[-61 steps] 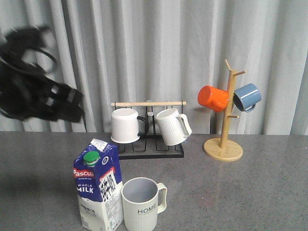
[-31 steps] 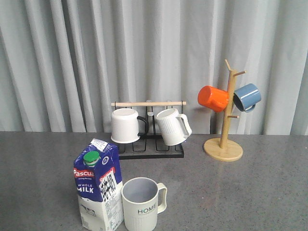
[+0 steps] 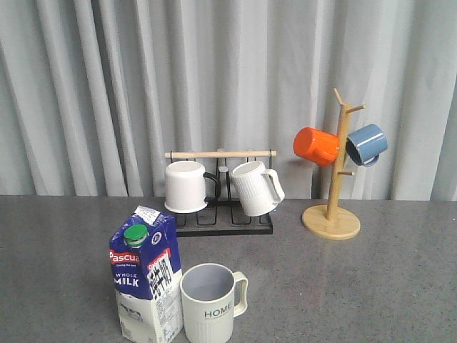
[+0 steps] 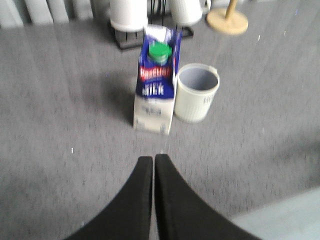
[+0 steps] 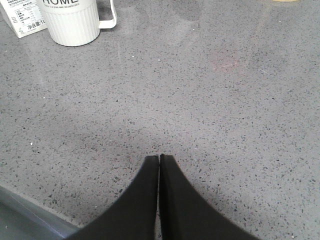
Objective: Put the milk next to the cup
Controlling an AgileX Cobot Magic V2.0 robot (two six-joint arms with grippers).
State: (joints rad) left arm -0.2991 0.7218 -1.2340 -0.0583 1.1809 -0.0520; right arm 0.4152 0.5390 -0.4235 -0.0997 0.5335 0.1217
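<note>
The milk carton (image 3: 145,277) stands upright on the grey counter (image 3: 343,279), and the cup (image 3: 211,302) with the word "HOME" stands just beside it, on the carton's right in the front view. The two are very close; I cannot tell if they touch. The handle of the cup points away from the carton.

In the left wrist view the left fingers (image 4: 153,165) are pressed together, with almost no gap between the tips, and they hold nothing. The carton (image 4: 155,88) is straight ahead of these fingertips, well apart from them, with bare counter between. The cup (image 4: 197,92) is ahead too, a little to one side of the carton.

In the right wrist view the right fingers (image 5: 159,161) are also closed tip against tip and empty, low over the counter. The cup (image 5: 73,19) is far ahead of them and off to the side. Only a white corner of the carton (image 5: 20,21) shows beside the cup.

Behind, on the counter, a black rack (image 3: 221,214) carries a white mug with a black handle (image 3: 187,186) and a ribbed white mug (image 3: 255,188). A wooden mug tree (image 3: 334,186) holds an orange mug (image 3: 316,146) and a blue mug (image 3: 367,144). A grey curtain (image 3: 107,86) hangs at the back.
</note>
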